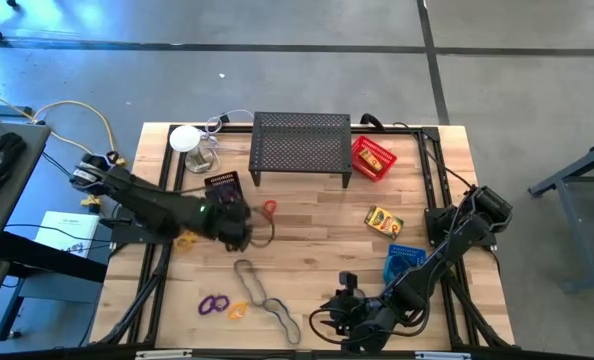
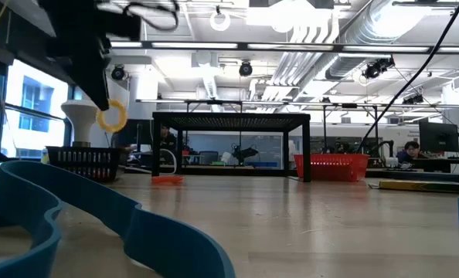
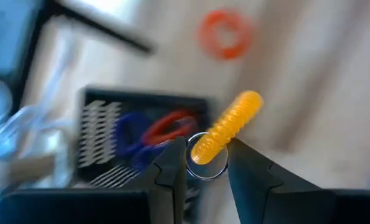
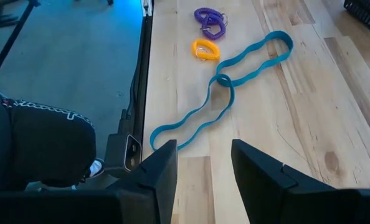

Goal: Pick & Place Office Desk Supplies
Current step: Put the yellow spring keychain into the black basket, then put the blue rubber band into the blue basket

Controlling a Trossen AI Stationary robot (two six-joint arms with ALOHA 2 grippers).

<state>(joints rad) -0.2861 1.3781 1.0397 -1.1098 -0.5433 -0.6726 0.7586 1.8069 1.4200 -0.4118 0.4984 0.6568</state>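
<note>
Left gripper [image 3: 200, 163] hangs above the worktop [image 1: 317, 225], just near of the black mesh tray [image 1: 223, 185]; fingers closed on a yellow coil ring [image 3: 225, 127], lifted clear of the surface. Tray holds red and blue loops. Red ring [image 1: 270, 207] lies right of the tray.

Right gripper [image 4: 203, 165] sits at the near edge, fingers parted, nothing between them. Teal loops [image 4: 225, 87] lie ahead of it, with a purple ring [image 4: 208, 17] and an orange ring [image 4: 205, 48] beyond. Yellow box [image 1: 383, 220], blue tray [image 1: 405, 262] and red tray [image 1: 373, 157] sit on the right side.
</note>
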